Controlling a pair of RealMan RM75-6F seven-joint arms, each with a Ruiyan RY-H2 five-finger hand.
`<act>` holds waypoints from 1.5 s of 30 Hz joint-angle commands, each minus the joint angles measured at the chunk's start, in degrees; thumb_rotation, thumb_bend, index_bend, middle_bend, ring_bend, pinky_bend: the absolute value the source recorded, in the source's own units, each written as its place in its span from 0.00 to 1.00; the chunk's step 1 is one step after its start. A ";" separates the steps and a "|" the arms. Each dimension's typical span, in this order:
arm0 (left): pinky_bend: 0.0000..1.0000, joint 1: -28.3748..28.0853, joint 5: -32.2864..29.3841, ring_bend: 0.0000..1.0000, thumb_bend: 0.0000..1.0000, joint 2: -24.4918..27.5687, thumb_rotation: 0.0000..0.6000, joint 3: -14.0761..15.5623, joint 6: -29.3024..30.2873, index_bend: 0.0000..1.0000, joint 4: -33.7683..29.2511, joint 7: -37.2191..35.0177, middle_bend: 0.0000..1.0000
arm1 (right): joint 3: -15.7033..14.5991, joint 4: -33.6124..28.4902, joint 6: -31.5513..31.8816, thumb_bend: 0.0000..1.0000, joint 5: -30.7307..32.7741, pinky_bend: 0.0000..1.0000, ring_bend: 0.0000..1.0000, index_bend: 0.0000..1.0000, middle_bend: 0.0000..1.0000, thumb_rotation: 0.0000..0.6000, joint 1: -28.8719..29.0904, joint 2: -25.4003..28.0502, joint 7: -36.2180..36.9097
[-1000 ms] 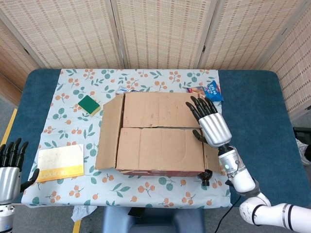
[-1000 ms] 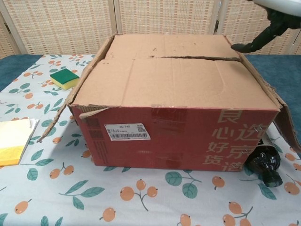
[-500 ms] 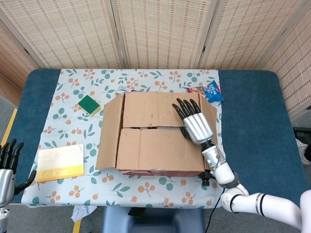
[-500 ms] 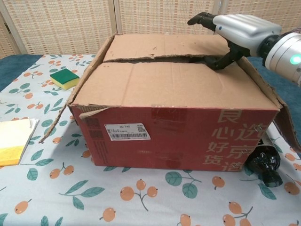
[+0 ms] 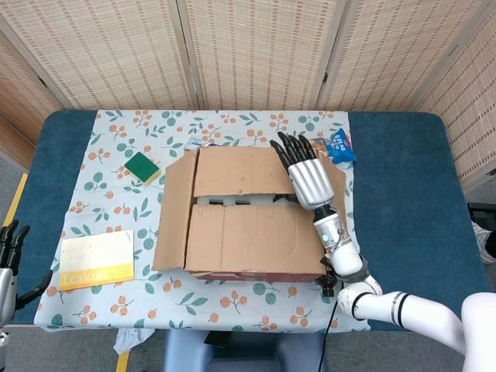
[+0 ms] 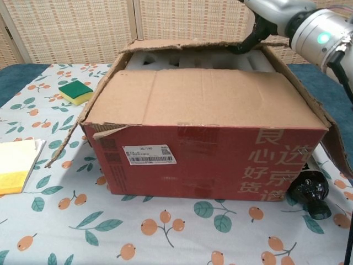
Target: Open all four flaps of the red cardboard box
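The red cardboard box (image 6: pixel 204 160) sits in the middle of the table (image 5: pixel 403 201), on a floral cloth (image 5: pixel 108 217). The right hand (image 5: pixel 304 172) is over the box's far right corner, its fingers extended over the far flap (image 5: pixel 240 172) and, in the chest view, a dark fingertip hooked under that flap's edge, so the open hand holds the flap tilted up off the box without gripping it. A gap shows between the far flap and the near flap (image 6: pixel 204 99), with pale packing visible inside. The near flap lies flat across the box top. The left side flap (image 5: pixel 177 209) slopes outward and down from the box, and the right side flap (image 6: pixel 325 124) hangs out at the box's right edge. The left hand (image 5: pixel 8 263) is far to the left of the box, at the frame edge, fingers apart and holding nothing, though only part of it shows. A green sponge (image 5: pixel 142 166) lies left of the box's far corner, a yellow pad (image 5: pixel 97 259) left of its near corner.
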 commanded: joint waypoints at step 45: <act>0.01 -1.06 -9.88 0.00 0.34 2.48 1.00 -4.33 -8.79 0.00 2.08 -7.23 0.01 | 7.01 53.27 -13.84 0.37 8.10 0.00 0.00 0.00 0.00 1.00 19.66 -11.52 20.36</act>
